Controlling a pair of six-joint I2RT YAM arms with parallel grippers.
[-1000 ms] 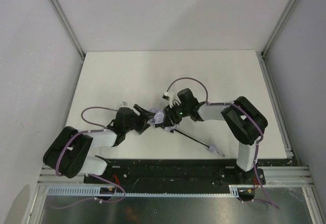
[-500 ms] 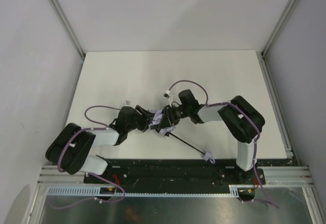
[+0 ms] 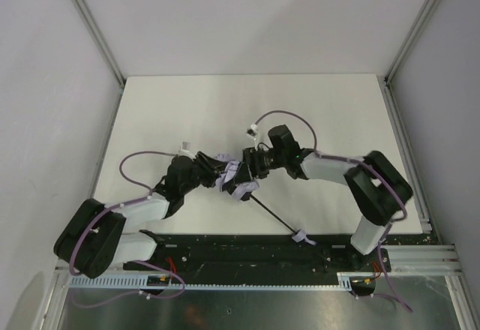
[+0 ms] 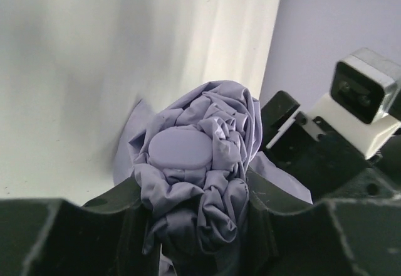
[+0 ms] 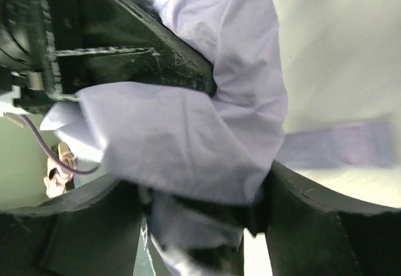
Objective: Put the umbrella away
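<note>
Umbrella: the umbrella (image 3: 240, 187) lies near the middle of the table's near half, between the two arms, folded but not yet tidy
Canopy: the canopy (image 4: 213, 182) is thin lavender-grey cloth, crumpled into a soft wad of deep folds, loose enough to slip or spring back out
Cap: a smooth oval cap (image 4: 182, 149) sits at the crown of the wad, facing the left wrist view, so that arm has the top end
Shaft: the shaft (image 3: 274, 215) is a thin, stiff black rod running from the wad towards the near edge
Handle: the small pale handle (image 3: 302, 236) rests at the near edge, free of both arms
Strap: a flat cloth strap (image 5: 344, 144) trails loose on the table, so the canopy is likely not fastened yet
Left gripper: the left gripper (image 3: 219, 174) has the bunched cloth filling its gap and touching both fingers (image 4: 69, 232), judged a grip to keep the folds gathered
Right gripper: the right gripper (image 3: 249, 169) meets it from the other side; cloth drapes across its fingers (image 5: 326, 226), but whether they pinch it I cannot tell
Table: the table (image 3: 225, 112) is flat, matt white
</note>
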